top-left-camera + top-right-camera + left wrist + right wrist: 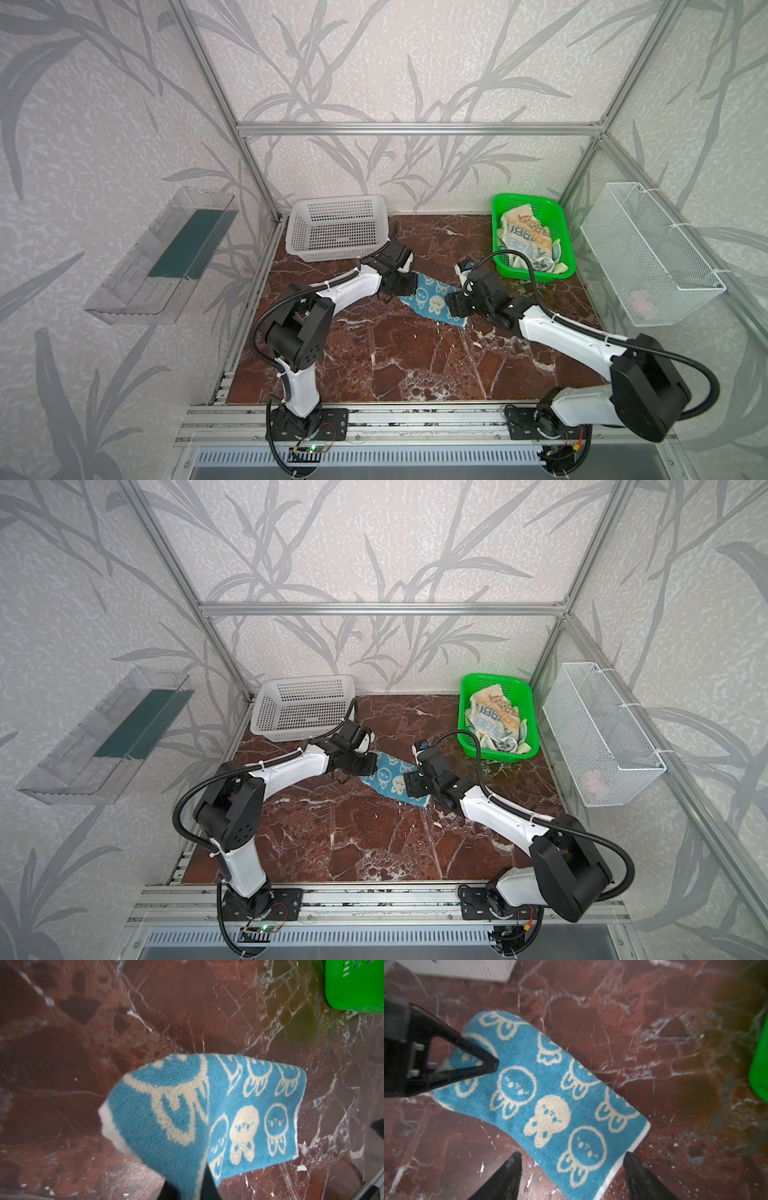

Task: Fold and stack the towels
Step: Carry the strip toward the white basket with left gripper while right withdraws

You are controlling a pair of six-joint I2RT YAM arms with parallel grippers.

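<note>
Rail point(415, 419): nearest me, running along the front edge of the worktop point(415, 365).
Left gripper point(494, 1065): clenched on one end of the rabbit towel point(550, 1095); in the left wrist view that end is lifted off the marble.
Right gripper point(573, 1176): released, jaws spread wide either side of the towel's other end.
Rabbit towel: folded into a long strip in the middle of the worktop, lying slantwise between the two grippers.
Green basket point(495, 226): back right corner of the worktop. It holds the striped towel point(525, 232), crumpled with part of its lettering showing. The teal towel point(559, 266), teal and pale yellow, is bunched at the basket's front end.
White basket point(332, 249): back left corner of the worktop, just behind the left gripper.
Wire basket point(648, 257): hung on the right wall. I see something pinkish through the mesh but cannot tell what it is.
Clear tray point(124, 291): fixed to the left wall, with a dark green strip inside it.
Worktop: red-brown marble with white veins.
Room: pale wallpaper point(415, 62) with grey leaf sprays, and an aluminium frame point(415, 126) along the corners and across the back wall.
</note>
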